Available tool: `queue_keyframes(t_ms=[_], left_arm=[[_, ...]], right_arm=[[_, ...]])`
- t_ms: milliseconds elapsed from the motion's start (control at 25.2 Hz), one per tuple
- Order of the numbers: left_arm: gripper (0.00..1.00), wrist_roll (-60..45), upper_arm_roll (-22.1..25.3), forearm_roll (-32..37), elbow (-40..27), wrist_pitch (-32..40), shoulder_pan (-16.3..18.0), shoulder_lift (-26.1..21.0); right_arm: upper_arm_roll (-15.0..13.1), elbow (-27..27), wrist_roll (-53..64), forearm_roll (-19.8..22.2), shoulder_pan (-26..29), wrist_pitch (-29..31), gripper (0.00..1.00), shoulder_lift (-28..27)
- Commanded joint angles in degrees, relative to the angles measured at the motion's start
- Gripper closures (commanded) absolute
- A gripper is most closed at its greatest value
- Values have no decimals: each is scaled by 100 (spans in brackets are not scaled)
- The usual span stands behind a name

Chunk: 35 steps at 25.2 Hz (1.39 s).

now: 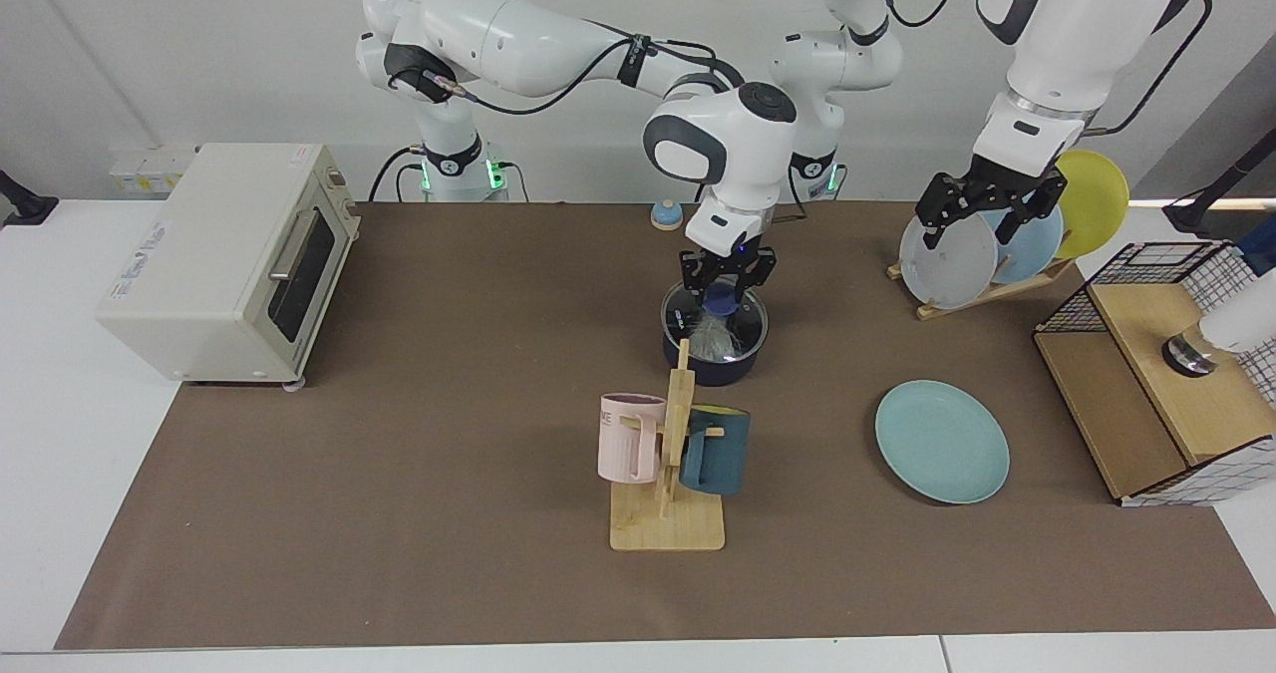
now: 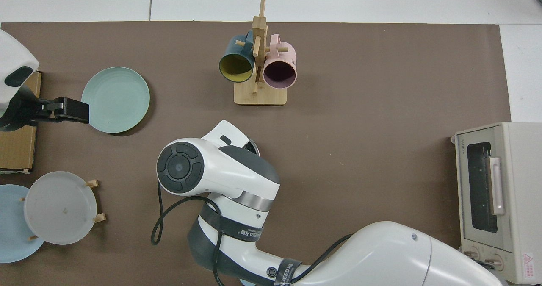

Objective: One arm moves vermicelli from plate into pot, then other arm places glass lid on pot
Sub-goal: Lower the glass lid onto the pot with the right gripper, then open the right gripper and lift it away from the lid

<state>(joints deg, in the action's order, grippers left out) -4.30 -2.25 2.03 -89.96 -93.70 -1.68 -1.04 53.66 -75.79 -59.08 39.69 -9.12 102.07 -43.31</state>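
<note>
right tool [image 1: 725, 279] down on the blue knob of the glass lid [image 1: 715, 324], fingers around it, lid sitting on the pot [image 1: 710, 364] with the vermicelli [image 1: 710, 336] inside, left tool [image 1: 982, 216] spread open, waiting over three racked plates, one teal plate [image 1: 941, 441] bare on the bench, two mugs

Cream toaster oven [image 1: 224, 259] at the mat's end — wooden mug tree [image 1: 670, 474], pink mug [image 1: 628, 438], dish rack [image 1: 982, 289]
</note>
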Motion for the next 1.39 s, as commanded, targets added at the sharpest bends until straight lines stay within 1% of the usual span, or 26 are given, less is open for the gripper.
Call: queue_keyframes(t_ms=[0,79,119,159,198,238,278,357,437,476,516,595,635,714,754,794,833,873,913,952,992,1032,1071,1111,1270,1349], left_arm=[[0,34,-39,60,93,132,54,-10],[0,34,-39,60,93,132,45,-10],[0,34,-39,60,93,132,54,-10],[0,34,-39,60,93,132,54,-10],[0,34,-39,60,93,132,45,-10],[0,34,-39,60,93,132,45,-10],[0,34,-39,60,93,132,45,-10],[0,34,-39,60,93,132,45,-10],[0,34,-39,60,93,132,45,-10],[0,34,-39,60,93,132,54,-10],[0,34,-39,60,93,132,54,-10],[0,34,-39,60,93,132,54,-10],[0,34,-39,60,93,132,45,-10],[0,34,-39,60,93,132,45,-10],[0,34,-39,60,93,132,54,-10],[0,34,-39,60,93,132,54,-10],[0,34,-39,60,93,132,54,-10],[0,34,-39,60,93,132,54,-10],[0,34,-39,60,93,132,54,-10],[0,34,-39,60,93,132,54,-10],[0,34,-39,60,93,132,54,-10],[0,34,-39,60,93,132,45,-10],[0,34,-39,60,93,132,45,-10],[0,25,-39,60,93,132,54,-10],[0,34,-39,60,93,132,45,-10],[0,34,-39,60,93,132,45,-10]], right_arm=[[48,-260,-113,83,200,217,100,86],[56,-260,-113,74,209,217,100,86],[57,-260,-113,66,218,226,94,86],[57,-260,-104,66,244,226,57,86],[57,-260,-95,57,262,217,13,86],[57,-269,-78,57,305,217,1,86],[74,-260,-78,48,332,208,0,95],[197,-260,-78,48,463,147,0,104],[398,-252,-69,39,648,51,0,121],[478,-217,-60,39,683,-54,0,147],[496,-164,-34,30,675,-229,0,174],[426,81,1,30,570,-616,0,279],[347,230,28,13,500,-757,0,349],[110,363,194,-13,429,-942,0,533],[-39,372,369,-127,412,-987,0,691],[-240,372,588,-337,411,-996,0,901],[-556,372,808,-600,403,-996,0,1112],[-950,355,1045,-907,359,-987,0,1332],[-1441,311,1352,-1319,237,-987,0,1595],[-2534,215,1973,-2132,-112,-961,0,2068],[-3137,58,2318,-2515,-307,-891,0,2316],[-3621,-153,2644,-2866,-388,-829,0,2536],[-3922,-372,2969,-3201,-380,-707,0,2747],[-4064,-496,3155,-3343,-301,-662,0,2888],[-4469,-629,3341,-3432,-37,-732,0,3162],[-4750,-647,3368,-3441,-37,-732,0,3302]])
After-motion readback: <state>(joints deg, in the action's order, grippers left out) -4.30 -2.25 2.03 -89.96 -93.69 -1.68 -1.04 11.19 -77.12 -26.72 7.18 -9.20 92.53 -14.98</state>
